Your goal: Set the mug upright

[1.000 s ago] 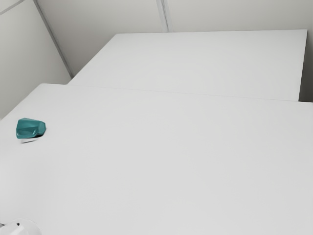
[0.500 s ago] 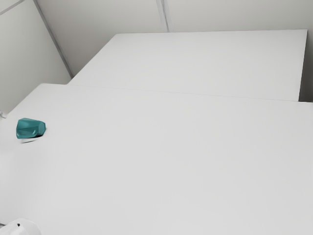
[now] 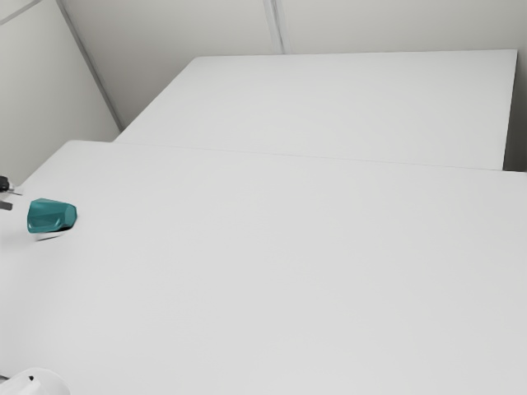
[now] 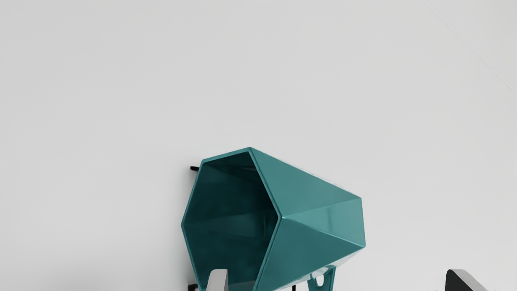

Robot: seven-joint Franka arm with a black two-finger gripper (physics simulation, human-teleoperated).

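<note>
At the exterior view's far left edge, the gripper (image 3: pixel 6 194) has its dark fingertips just beside the teal mug (image 3: pixel 51 216), which lies on its side on the white table. In the wrist view the faceted mug (image 4: pixel 315 218) shows its open mouth and, low down, part of its handle. My gripper (image 4: pixel 337 281) is open there, its two fingertips wide apart; one overlaps the mug's mouth end in the picture, the other stands past its base end. Neither finger is seen gripping the mug.
The white table (image 3: pixel 288 271) stretches away beside the mug, with a second white surface (image 3: pixel 329 107) behind it. A white rounded piece (image 3: pixel 37 385) sits at the exterior view's bottom left corner. Pale walls (image 3: pixel 173 33) stand behind.
My gripper has come into the exterior view at the left edge, nearing the mug. The mug has stayed where it was, lying on its side.
</note>
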